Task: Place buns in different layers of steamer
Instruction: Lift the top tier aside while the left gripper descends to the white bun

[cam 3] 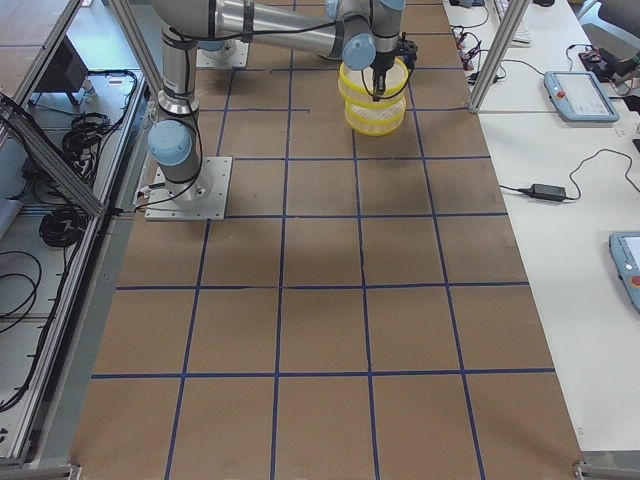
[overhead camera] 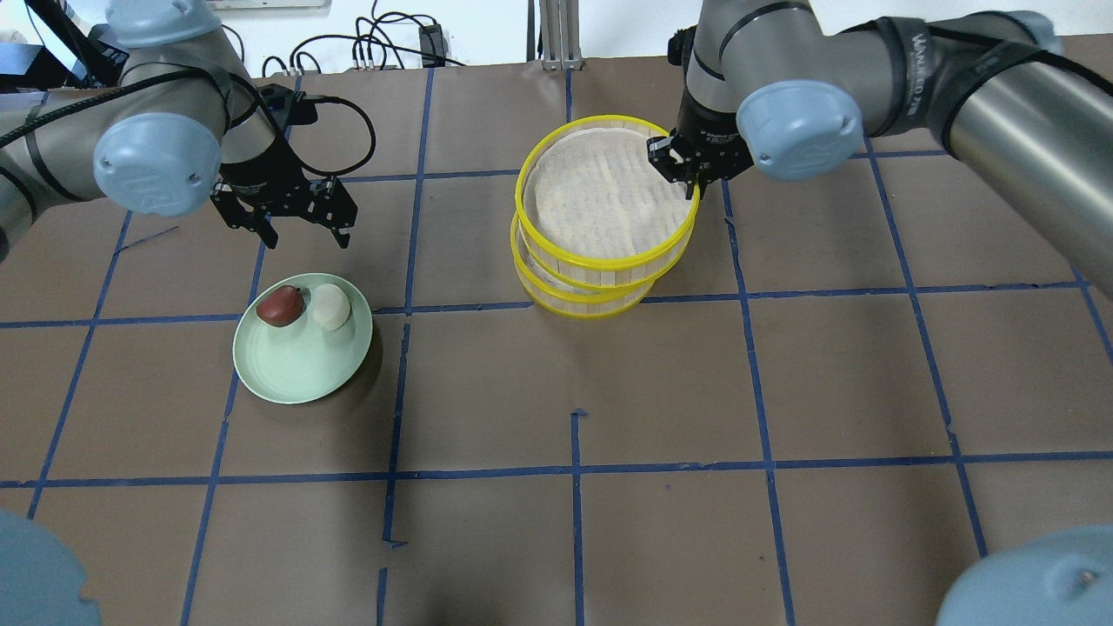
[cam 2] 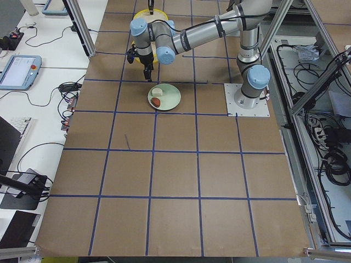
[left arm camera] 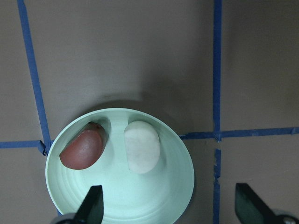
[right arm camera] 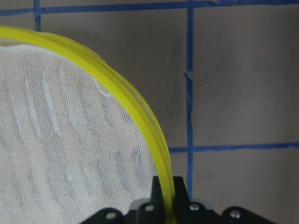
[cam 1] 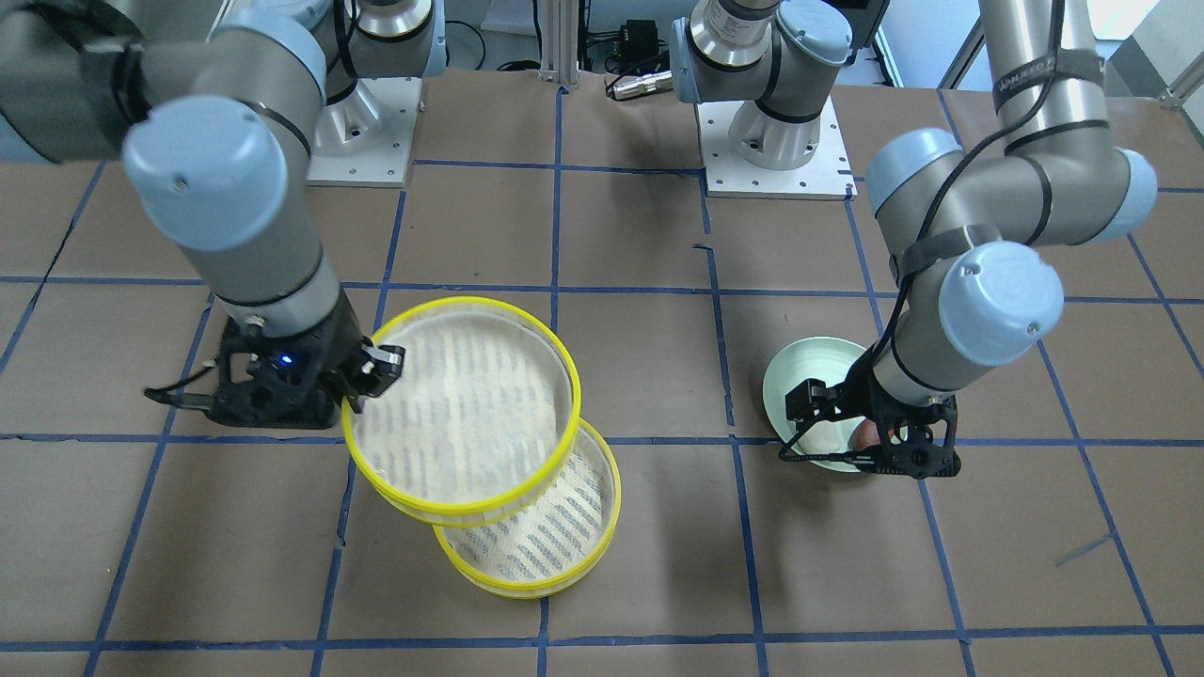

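Upper tray [right arm camera: 140,114] — yellow rim pinched inside right tool [overhead camera: 693,181]

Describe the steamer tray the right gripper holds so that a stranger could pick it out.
Toward the table's far edge in the overhead view, two yellow-rimmed steamer trays overlap. The one meant is the upper tray, offset above the lower tray; only its rim is clamped in the right gripper.

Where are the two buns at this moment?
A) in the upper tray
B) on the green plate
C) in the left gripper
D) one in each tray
B: the brown bun and white bun lie side by side on the plate.
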`<state>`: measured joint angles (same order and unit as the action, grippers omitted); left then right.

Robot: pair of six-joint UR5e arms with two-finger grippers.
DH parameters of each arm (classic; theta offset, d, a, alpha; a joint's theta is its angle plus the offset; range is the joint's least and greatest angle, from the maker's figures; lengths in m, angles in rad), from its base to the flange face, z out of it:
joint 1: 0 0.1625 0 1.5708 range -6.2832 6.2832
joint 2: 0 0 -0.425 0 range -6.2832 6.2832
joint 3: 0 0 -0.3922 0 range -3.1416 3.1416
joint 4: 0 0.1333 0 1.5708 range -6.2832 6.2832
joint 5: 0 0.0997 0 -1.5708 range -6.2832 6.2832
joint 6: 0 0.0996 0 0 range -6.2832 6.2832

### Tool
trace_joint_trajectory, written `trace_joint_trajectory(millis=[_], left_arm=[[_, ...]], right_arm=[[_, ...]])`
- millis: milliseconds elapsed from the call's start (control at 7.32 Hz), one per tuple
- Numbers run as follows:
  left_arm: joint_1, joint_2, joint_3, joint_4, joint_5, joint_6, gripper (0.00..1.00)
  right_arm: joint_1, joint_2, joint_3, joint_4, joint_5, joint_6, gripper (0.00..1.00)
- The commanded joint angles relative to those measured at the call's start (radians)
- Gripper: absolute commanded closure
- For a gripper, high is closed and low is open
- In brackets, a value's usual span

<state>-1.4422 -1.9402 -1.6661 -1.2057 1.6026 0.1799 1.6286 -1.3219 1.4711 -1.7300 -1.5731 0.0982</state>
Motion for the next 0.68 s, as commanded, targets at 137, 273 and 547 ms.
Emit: trace_joint_trajectory(millis=[137, 273, 547], left_arm=[[0.017, -0.071, -0.093, 0.084, 0.003, 0.033, 0.01], [0.051, -0.071, -0.101, 0.083, 0.0, 0.039, 0.06], [0.054, -0.071, -0.122, 0.078, -0.006, 0.035, 0.29]], right_arm=[[-0.09, -0.18, -0.031, 0.249, -0.004, -0.073, 0.88], [-0.096, -0.18, -0.028, 0.251, -0.027, -0.083, 0.88], [-0.093, -0.177, -0.028, 0.251, -0.019, -0.075, 0.88]])
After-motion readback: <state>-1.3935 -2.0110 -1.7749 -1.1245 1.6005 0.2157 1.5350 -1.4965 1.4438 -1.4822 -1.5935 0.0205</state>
